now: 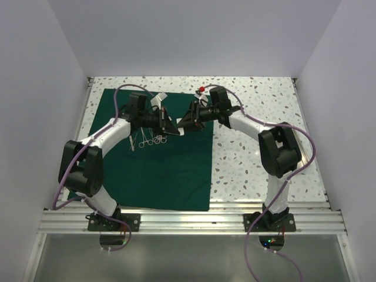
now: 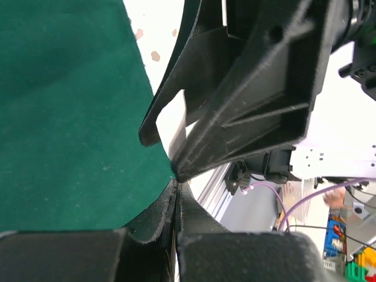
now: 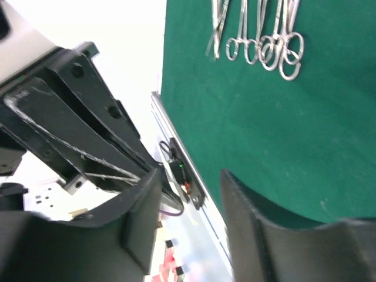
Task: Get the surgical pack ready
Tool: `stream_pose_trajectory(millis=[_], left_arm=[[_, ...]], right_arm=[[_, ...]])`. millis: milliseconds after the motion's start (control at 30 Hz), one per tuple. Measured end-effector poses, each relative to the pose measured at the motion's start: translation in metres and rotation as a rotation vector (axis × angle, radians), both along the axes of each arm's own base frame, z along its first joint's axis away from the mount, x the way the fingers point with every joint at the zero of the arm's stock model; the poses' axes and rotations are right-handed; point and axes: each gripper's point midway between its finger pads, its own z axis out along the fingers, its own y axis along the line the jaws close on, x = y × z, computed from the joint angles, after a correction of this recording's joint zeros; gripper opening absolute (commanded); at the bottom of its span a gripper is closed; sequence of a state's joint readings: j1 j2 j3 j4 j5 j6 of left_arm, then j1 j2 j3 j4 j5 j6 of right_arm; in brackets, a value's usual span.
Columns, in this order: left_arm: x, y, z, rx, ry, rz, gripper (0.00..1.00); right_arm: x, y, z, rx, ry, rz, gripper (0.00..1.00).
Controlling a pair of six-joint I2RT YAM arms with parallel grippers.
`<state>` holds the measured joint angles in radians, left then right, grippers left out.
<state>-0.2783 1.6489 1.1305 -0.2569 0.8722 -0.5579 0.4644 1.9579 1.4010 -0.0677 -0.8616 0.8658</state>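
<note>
Clamps (image 1: pixel 150 141) on cloth (image 1: pixel 170 176); cloth on table (image 1: pixel 252 164) L side.

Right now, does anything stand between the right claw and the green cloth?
Nothing visible does. The right claw hangs open above the green cloth; the shut left claw faces it, and the steel instruments lie aside.

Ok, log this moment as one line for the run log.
dark green matte cloth: spread flat | steel ring-handled instruments: lying on cloth | left tool: shut | right tool: open, above cloth
</note>
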Motion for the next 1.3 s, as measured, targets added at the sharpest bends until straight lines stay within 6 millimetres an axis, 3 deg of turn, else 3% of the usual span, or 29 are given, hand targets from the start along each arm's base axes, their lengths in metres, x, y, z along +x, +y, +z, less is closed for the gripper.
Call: stream_pose_trajectory(millis=[33,67,100,167,200,267,367,467,600,633,667,733,833,900,1133,1167,1233,1267,1300], left_arm=[[0.000,-0.001,0.001,-0.006,-0.002,-0.005,0.00],[-0.001,-0.001,0.002,-0.011,-0.003,-0.010,0.00],[-0.001,-0.002,0.003,-0.014,-0.004,-0.013,0.07],[-0.001,-0.002,0.003,-0.014,-0.005,-0.015,0.24],[-0.001,-0.002,0.002,-0.014,-0.005,-0.013,0.41],[0.001,0.000,0.000,-0.002,-0.006,-0.001,0.49],[0.006,0.008,-0.006,0.036,0.002,0.039,0.52],[0.015,0.024,-0.018,0.113,0.005,0.101,0.53],[0.026,0.046,-0.035,0.246,0.013,0.177,0.54],[0.028,0.050,-0.039,0.276,0.017,0.193,0.55],[0.030,0.054,-0.045,0.309,0.023,0.210,0.56],[0.031,0.062,-0.054,0.358,0.035,0.237,0.57],[0.033,0.073,-0.062,0.426,0.042,0.270,0.58],[0.038,0.078,-0.061,0.460,0.036,0.289,0.58],[0.057,0.089,-0.047,0.525,-0.014,0.339,0.58],[0.059,0.090,-0.046,0.533,-0.017,0.344,0.59],[0.061,0.094,-0.046,0.556,-0.020,0.356,0.61],[0.063,0.096,-0.046,0.579,-0.021,0.367,0.70],[0.066,0.098,-0.045,0.601,-0.028,0.371,0.70]], right_arm=[[0.001,0.001,0.002,0.009,-0.004,0.000,0.19],[0.002,0.002,0.004,0.020,-0.016,0.002,0.09],[0.002,0.003,0.006,0.031,-0.016,0.002,0.00],[0.003,0.003,0.007,0.038,-0.015,0.001,0.00],[0.004,0.001,0.006,0.031,-0.009,-0.009,0.00],[0.008,-0.006,0.000,0.002,-0.004,-0.034,0.00],[0.020,-0.037,-0.018,-0.097,0.022,-0.126,0.00],[0.034,-0.098,-0.034,-0.233,0.053,-0.286,0.00],[0.046,-0.217,-0.035,-0.430,0.074,-0.583,0.00],[0.043,-0.242,-0.031,-0.471,0.070,-0.647,0.00],[0.043,-0.287,-0.028,-0.506,0.081,-0.765,0.00],[0.030,-0.349,-0.026,-0.570,0.104,-0.937,0.00],[0.007,-0.410,-0.032,-0.643,0.174,-1.113,0.00],[-0.004,-0.428,-0.044,-0.681,0.221,-1.160,0.00],[-0.016,-0.444,-0.093,-0.753,0.371,-1.139,0.13],[-0.018,-0.446,-0.098,-0.761,0.384,-1.138,0.29],[-0.021,-0.449,-0.103,-0.778,0.405,-1.138,0.47],[-0.023,-0.450,-0.104,-0.780,0.408,-1.137,0.62],[-0.024,-0.450,-0.103,-0.783,0.413,-1.137,0.67]])
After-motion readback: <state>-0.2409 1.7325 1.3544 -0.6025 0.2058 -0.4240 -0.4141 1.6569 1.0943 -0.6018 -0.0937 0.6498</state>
